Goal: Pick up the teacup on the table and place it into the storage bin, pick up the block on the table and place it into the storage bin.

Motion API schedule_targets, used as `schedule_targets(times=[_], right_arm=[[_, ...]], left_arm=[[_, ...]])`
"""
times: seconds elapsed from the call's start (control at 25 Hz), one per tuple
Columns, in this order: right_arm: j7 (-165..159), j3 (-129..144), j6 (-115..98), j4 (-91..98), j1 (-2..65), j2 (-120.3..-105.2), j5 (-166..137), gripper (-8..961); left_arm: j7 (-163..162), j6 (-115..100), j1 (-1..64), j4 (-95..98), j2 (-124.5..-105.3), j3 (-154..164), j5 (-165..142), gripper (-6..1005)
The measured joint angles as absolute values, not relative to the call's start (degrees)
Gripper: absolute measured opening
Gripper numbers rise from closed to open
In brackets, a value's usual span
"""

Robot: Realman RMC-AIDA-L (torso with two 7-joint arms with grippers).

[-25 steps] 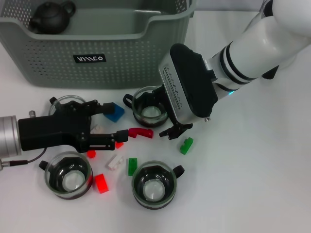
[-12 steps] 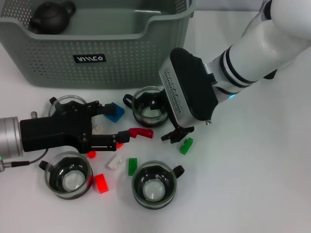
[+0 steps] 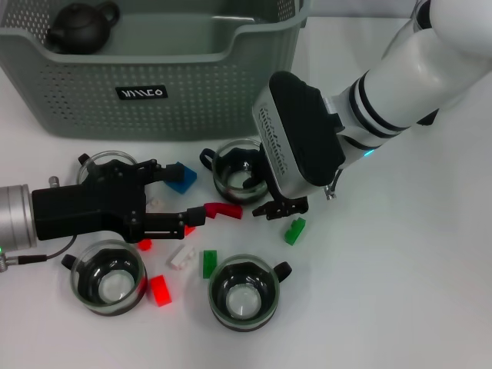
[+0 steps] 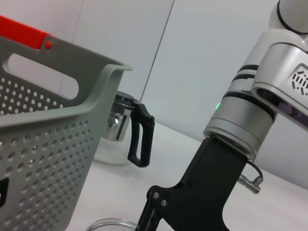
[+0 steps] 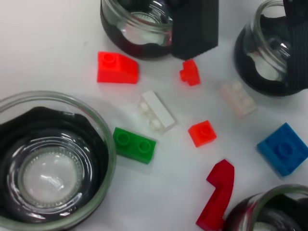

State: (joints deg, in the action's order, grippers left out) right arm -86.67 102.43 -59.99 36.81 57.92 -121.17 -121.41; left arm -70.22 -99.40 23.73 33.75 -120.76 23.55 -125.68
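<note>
My right gripper (image 3: 270, 201) has just edged back onto the teacup (image 3: 234, 174), nudging it; its jaws' state I can't tell. Cup's not lifted yet, and the left gripper (image 3: 173, 201) waits, jaws wide, over the blocks.

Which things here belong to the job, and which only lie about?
Job: grey-green perforated plastic storage bin; glass teacup at right gripper; curved red block near left gripper; blue block.
Lying about: dark teapot in the bin.
</note>
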Motion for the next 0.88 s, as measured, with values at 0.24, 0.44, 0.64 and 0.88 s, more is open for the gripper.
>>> schedule_targets(times=[0.24, 0.44, 0.64, 0.88], right_arm=[[-88.3, 102.5, -61.6, 36.6, 58.7, -121.03, -121.6, 326], [-88.9, 102.3, -62.5, 36.7, 58.8, -121.01, -121.7, 186], [-90.2, 101.9, -63.4, 37.2, 58.6, -120.88, -121.7, 110], [-93.8, 100.4, -67.7, 41.3, 57.4, -120.32, -122.1, 65]], left_arm=[[-70.2, -99.4, 23.8, 33.7, -120.76, 23.6, -125.7, 922], [-70.2, -99.4, 23.8, 33.7, -120.76, 23.6, -125.7, 922], [-70.2, -99.8, 23.8, 33.7, -120.72, 23.6, -125.7, 921], [-70.2, -99.9, 23.5, 33.8, -120.39, 23.6, -125.9, 920]])
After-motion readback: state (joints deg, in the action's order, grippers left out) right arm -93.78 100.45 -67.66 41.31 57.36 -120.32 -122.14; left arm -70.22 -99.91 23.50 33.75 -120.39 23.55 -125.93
